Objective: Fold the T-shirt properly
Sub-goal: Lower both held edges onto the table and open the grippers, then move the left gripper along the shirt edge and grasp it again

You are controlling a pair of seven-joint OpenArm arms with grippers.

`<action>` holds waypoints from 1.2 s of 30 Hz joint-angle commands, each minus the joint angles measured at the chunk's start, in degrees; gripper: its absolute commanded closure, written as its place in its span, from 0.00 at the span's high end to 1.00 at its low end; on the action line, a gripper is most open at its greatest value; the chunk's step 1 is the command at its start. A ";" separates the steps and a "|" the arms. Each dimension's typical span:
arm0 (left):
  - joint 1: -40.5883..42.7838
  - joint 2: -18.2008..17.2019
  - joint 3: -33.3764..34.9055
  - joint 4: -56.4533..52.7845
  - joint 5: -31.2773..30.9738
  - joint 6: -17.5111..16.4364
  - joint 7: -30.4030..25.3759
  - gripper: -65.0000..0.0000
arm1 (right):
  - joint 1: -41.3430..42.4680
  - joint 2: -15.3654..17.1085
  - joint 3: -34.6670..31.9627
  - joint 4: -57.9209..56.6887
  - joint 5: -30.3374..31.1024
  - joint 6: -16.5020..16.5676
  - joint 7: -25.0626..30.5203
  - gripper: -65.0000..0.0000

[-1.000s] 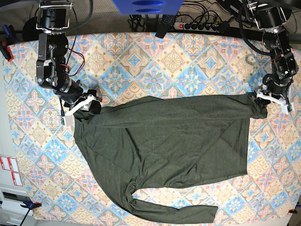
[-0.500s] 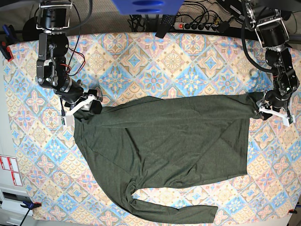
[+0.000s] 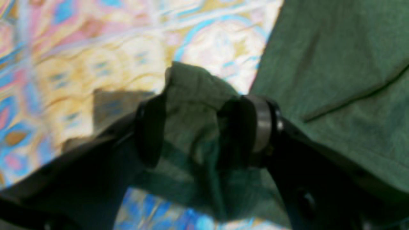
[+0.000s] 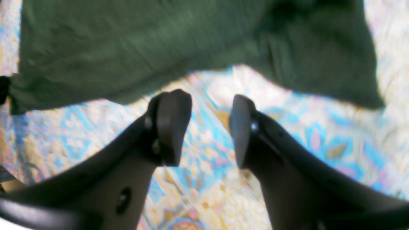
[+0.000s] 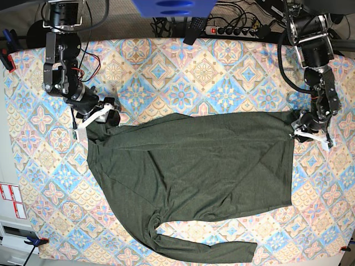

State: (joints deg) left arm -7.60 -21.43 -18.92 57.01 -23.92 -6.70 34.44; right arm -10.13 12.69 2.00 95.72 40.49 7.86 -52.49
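Note:
The dark olive-green T-shirt (image 5: 194,166) lies spread on the patterned tablecloth (image 5: 183,72), with one long sleeve (image 5: 205,249) folded along its front edge. My left gripper (image 5: 302,133) is at the shirt's right upper corner. In the left wrist view the left gripper (image 3: 195,127) is part open, with the shirt's fabric (image 3: 191,92) between its jaws. My right gripper (image 5: 104,115) hovers just beyond the shirt's left upper corner. In the right wrist view the right gripper (image 4: 206,127) is open, with only tablecloth between the jaws and the shirt (image 4: 159,38) ahead.
A power strip (image 5: 233,30) and cables lie along the table's back edge. A blue object (image 5: 172,6) hangs over the back middle. A red clamp (image 5: 6,58) sits at the table's left edge. White labels (image 5: 11,199) are at the lower left.
My right gripper has barely moved, staying just beyond the shirt's left corner. My left gripper has pulled the shirt's right corner inward, to the left in the base view.

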 commanded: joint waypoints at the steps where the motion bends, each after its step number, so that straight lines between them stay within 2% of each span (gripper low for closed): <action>1: -0.62 -0.94 0.41 0.26 0.32 -0.11 -1.60 0.56 | 0.86 0.63 0.24 1.99 0.78 0.54 1.19 0.39; 7: -0.27 -0.06 2.43 0.09 0.41 -0.11 -1.95 0.53 | 0.50 0.63 0.33 3.22 0.78 0.54 1.19 0.39; 10: -0.27 0.02 2.52 0.09 0.23 -0.20 -1.86 0.32 | 0.50 0.63 0.42 3.22 0.78 0.54 1.19 0.39; 13: -0.27 0.02 2.43 0.35 0.14 -0.38 -1.95 0.01 | 0.50 0.72 0.42 3.22 0.78 0.54 1.19 0.39; 18: -0.10 0.02 2.26 2.55 0.14 -0.38 -1.86 0.00 | 0.86 0.72 0.42 2.70 0.61 0.54 1.19 0.39; 24: 4.74 0.20 2.26 16.26 0.05 -0.11 -0.28 0.00 | 0.94 0.72 0.42 2.61 0.52 0.54 1.19 0.39; 30: 5.79 3.89 -0.12 28.39 -1.53 -0.11 5.61 0.00 | 0.94 0.72 0.42 0.23 0.52 0.54 1.19 0.39; 36: 4.12 6.27 -0.20 32.00 -1.00 -0.11 7.54 0.00 | 1.03 0.72 0.42 0.15 0.52 0.54 1.19 0.39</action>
State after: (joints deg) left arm -1.93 -14.74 -19.00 87.74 -24.40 -6.37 43.55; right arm -9.67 12.82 2.11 94.87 40.42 7.92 -52.27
